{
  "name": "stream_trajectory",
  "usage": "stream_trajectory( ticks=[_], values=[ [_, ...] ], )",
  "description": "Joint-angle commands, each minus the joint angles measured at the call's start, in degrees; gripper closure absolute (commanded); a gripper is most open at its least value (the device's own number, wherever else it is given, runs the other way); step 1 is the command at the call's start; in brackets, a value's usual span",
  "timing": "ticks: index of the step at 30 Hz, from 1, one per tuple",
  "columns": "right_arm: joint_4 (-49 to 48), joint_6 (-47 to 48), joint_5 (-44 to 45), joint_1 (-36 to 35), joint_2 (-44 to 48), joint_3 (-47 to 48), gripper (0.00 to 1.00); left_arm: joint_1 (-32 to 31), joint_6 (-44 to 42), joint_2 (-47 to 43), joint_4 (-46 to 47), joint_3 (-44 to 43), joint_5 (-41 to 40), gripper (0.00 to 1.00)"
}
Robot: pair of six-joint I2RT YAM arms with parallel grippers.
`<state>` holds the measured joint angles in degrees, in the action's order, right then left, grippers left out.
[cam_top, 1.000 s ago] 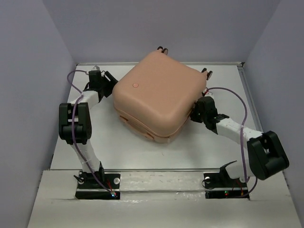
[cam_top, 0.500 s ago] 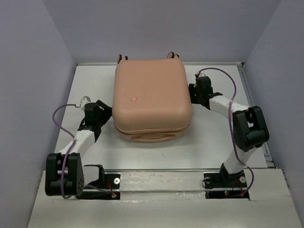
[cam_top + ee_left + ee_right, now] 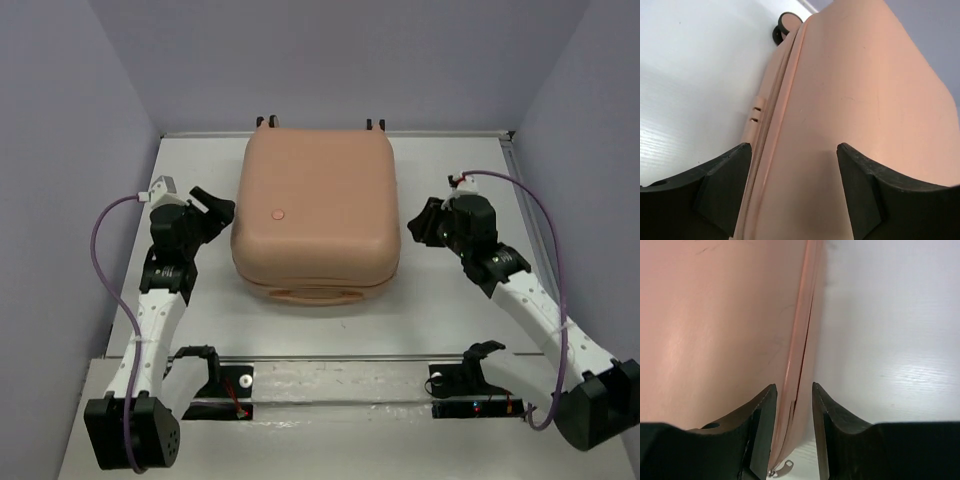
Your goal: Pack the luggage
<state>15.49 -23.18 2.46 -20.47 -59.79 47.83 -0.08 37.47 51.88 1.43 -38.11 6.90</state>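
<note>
Luggage [image 3: 318, 215]: peach-pink hard-shell suitcase, rounded corners, shut, lying flat with one shell facing up, squared to the bench [image 3: 320, 325]. Sits mid-bench left to right, back end close to the far edge. Small round mark [image 3: 279, 214] on top shell, left of centre. Two dark wheels [image 3: 266, 121] poke out at the far end. Seam runs round the side, oval handle on near side wall

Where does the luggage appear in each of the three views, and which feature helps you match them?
Top external: the luggage lies closed at the picture's centre.
Left wrist: it fills the centre and right.
Right wrist: it fills the left half.
Shared landmark: the seam between its two shells.
</note>
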Motion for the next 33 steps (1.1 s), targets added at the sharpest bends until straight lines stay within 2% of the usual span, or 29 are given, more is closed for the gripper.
stream_trajectory(
  ticks=[1,2,3,4,5,8,9,11,14,17,20,24,27,29,33],
  values=[
    [0.33,-2.31,-8.59,-0.71,4.15,-4.77,0.6,2.18,-2.05,-1.69,-1.34,-0.22,5.06,0.21],
    [0.68,-2.05,-9.66,-0.71,3.98,-4.25,0.61,2.62,-2.05,-1.95,-1.34,1.09,5.06,0.22],
    [1.99,-1.87,-10.8,-0.71,4.07,-3.11,0.66,3.15,-2.14,-1.96,-1.34,1.45,5.14,0.23],
    [2.53,-1.52,-12.11,-0.71,5.46,-2.75,0.84,3.76,-2.4,-2.48,-1.34,1.72,5.15,0.23],
    [4.53,-1.08,-14.56,-0.71,6.69,-2.75,0.88,5.42,-2.84,-3.0,-3.26,1.81,5.41,0.25],
    [6.05,-0.9,-18.7,-0.71,15.01,-5.81,0.91,6.67,-4.59,-6.77,-4.33,1.63,6.46,0.36],
    [7.27,-1.42,-20.63,-0.71,17.05,-7.04,0.91,6.67,-5.04,-7.83,-5.12,1.72,6.99,0.45],
    [8.94,-1.61,-21.0,-0.71,21.35,-10.12,0.84,6.67,-6.01,-10.47,-6.0,2.68,9.62,0.49],
    [9.48,-2.83,-22.04,-0.71,24.1,-13.19,0.58,5.97,-5.23,-13.28,-9.33,6.54,13.14,0.55],
    [6.33,-5.81,-26.18,-0.71,24.98,-15.39,0.6,5.88,-3.39,-16.35,-14.24,5.76,15.43,0.56],
    [2.1,-7.76,-26.46,-0.71,25.51,-21.27,0.63,5.88,-0.83,-20.14,-19.86,3.75,13.59,0.57],
    [-9.02,-7.59,-27.77,-0.71,24.64,-27.16,0.61,5.88,-0.65,-26.64,-23.22,1.82,10.95,0.54],
    [-14.77,-7.06,-27.16,-0.71,21.48,-29.2,0.56,5.88,-1.61,-25.96,-24.02,1.28,11.74,0.53],
    [-22.49,-5.91,-28.12,-0.71,19.46,-31.21,0.52,5.88,-2.84,-23.33,-23.67,2.16,10.25,0.53],
    [-30.15,-3.02,-28.04,-0.71,17.95,-33.15,0.51,5.88,-1.44,-19.54,-19.28,6.37,12.61,0.53]
  ],
)
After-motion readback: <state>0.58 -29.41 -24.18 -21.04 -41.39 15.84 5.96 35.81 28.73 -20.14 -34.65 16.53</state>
